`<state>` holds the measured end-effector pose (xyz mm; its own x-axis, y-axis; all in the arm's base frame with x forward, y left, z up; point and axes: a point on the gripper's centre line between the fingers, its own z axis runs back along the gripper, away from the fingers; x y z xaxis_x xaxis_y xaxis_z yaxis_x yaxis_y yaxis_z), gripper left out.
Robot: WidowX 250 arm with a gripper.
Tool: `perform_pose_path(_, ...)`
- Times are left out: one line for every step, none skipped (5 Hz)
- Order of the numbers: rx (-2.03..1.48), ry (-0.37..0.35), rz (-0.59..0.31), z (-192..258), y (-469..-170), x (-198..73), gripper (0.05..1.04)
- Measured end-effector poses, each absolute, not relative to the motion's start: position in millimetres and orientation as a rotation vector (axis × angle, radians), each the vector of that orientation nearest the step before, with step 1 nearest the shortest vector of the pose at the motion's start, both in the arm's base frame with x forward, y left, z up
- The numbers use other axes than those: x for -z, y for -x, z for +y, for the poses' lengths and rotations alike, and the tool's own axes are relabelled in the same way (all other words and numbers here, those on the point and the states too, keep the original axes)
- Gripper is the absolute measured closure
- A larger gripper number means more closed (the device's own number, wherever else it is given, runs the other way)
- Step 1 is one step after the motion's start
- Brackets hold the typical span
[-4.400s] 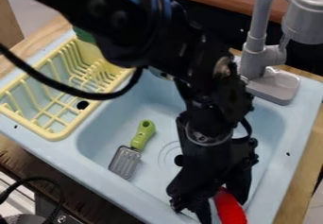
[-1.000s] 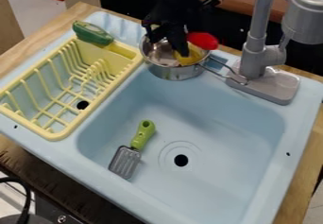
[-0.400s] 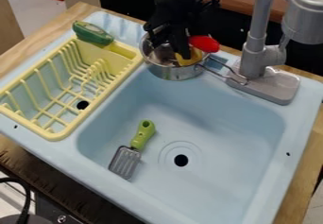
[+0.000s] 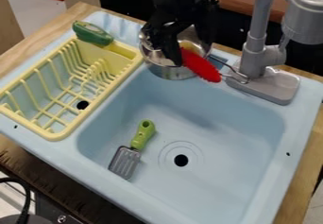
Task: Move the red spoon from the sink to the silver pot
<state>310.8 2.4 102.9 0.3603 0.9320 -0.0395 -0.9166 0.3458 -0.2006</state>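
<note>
The black gripper (image 4: 189, 51) hangs over the silver pot (image 4: 172, 73) at the back edge of the sink, its fingers spread apart. The red spoon (image 4: 202, 67) lies slantwise across the pot's right front rim. Its lower right end sticks out past the rim above the sink's back edge, and its upper left end is beside the left finger.
A green-handled spatula (image 4: 125, 161) lies in the light blue sink (image 4: 214, 124). The yellow dish rack (image 4: 54, 135) stands at left with a green object (image 4: 92, 33) at its back corner. The grey faucet (image 4: 252, 60) rises right of the pot.
From the sink's front, the gripper has moved back to the pot with the spoon. Since the last earlier frame its fingers have opened, and the spoon has swung down onto the rim.
</note>
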Motion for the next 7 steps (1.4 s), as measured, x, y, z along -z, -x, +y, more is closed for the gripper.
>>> perform_pose_path(-1.216,0.206,-0.079,3,-311,-103,0.085)
perform_pose_path(-1.227,0.214,-0.076,4,-311,-103,0.085)
perform_pose_path(-1.235,0.216,-0.072,4,-312,-106,0.085)
perform_pose_path(-1.245,0.186,-0.031,4,-307,-111,0.085)
perform_pose_path(-1.235,0.138,-0.031,6,-302,-115,0.085)
perform_pose_path(-1.213,0.156,-0.042,4,-296,-130,0.085)
perform_pose_path(-1.15,0.148,-0.046,-2,-280,-128,0.085)
